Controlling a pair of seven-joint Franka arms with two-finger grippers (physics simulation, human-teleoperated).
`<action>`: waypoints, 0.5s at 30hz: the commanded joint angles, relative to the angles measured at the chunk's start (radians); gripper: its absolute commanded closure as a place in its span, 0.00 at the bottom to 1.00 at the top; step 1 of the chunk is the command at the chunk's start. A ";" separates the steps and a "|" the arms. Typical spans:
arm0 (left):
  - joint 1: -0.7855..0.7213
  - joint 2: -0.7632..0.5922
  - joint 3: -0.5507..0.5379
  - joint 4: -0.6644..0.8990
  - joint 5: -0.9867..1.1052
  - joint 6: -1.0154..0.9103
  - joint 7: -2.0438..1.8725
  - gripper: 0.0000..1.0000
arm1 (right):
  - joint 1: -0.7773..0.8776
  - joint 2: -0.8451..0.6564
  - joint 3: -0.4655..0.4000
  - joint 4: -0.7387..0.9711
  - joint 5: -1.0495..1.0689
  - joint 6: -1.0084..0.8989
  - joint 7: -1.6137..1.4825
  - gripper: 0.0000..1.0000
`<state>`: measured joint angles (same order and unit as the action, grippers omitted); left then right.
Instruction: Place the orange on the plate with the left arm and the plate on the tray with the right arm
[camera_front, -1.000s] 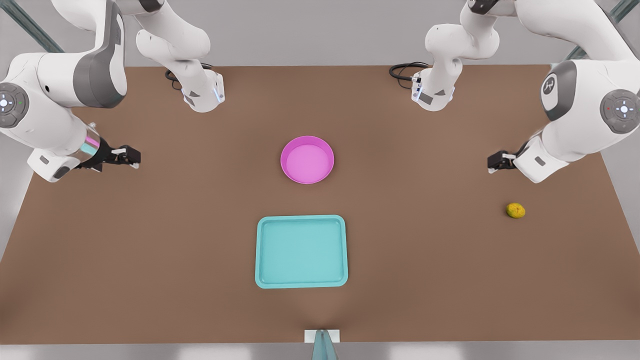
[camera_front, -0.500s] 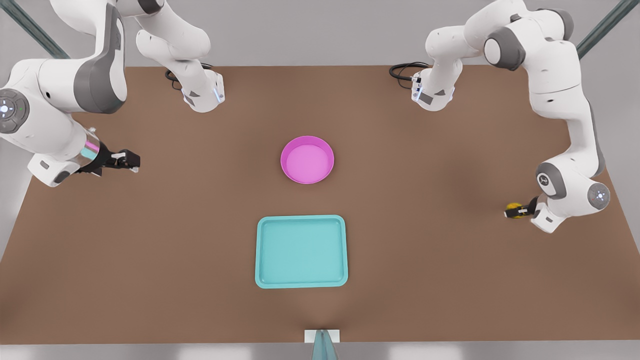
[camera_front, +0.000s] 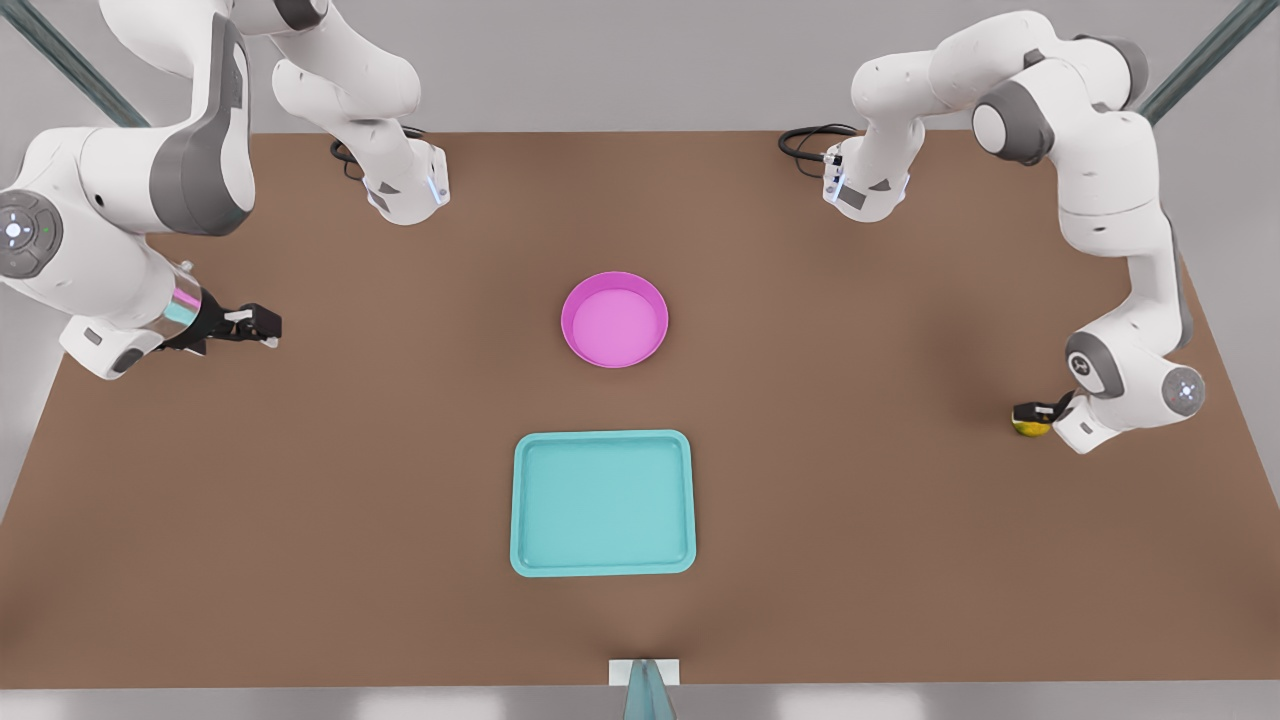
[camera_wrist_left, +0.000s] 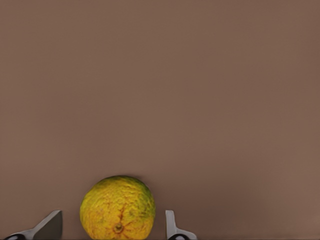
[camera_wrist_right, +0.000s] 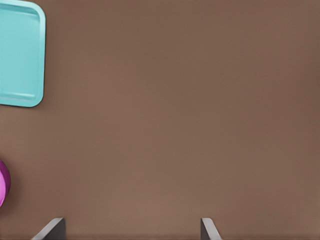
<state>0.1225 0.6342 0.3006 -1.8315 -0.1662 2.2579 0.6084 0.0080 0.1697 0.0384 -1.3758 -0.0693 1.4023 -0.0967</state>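
Yellow-green orange (camera_front: 1030, 427) sits on your brown table (camera_front: 400, 480), at the front view's right.
Its stem end faces the left wrist camera; no long axis shows. Your left gripper (camera_front: 1030, 413) straddles it, fingers (camera_wrist_left: 172, 227) apart, not touching. Plate (camera_front: 614, 320) and tray (camera_front: 602, 503) lie mid-table, apart. Your right gripper (camera_front: 255, 322) waits, spread wide.

Open brown table (camera_front: 850, 480) surrounds the orange (camera_front: 1030, 427), where the left gripper (camera_front: 1032, 411) straddles it with fingers apart. Bare tabletop separates the right gripper (camera_front: 262, 323), waiting spread at the front view's left, from plate (camera_front: 614, 320) and tray (camera_front: 602, 503).
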 joint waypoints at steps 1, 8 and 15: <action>-0.001 0.012 0.000 0.001 0.001 0.011 0.234 0.00 | 0.000 -0.001 0.000 0.000 0.002 -0.002 -0.008 0.00; -0.001 0.042 -0.006 0.003 -0.012 0.043 0.218 0.00 | -0.003 -0.001 -0.002 0.000 0.002 -0.002 -0.008 0.00; -0.001 0.032 -0.006 0.003 -0.010 0.038 0.218 0.37 | -0.003 0.004 -0.005 -0.002 0.002 0.001 -0.011 0.00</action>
<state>0.1208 0.6681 0.2944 -1.8290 -0.1717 2.2940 0.7308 0.0046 0.1744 0.0334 -1.3776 -0.0681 1.4025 -0.1017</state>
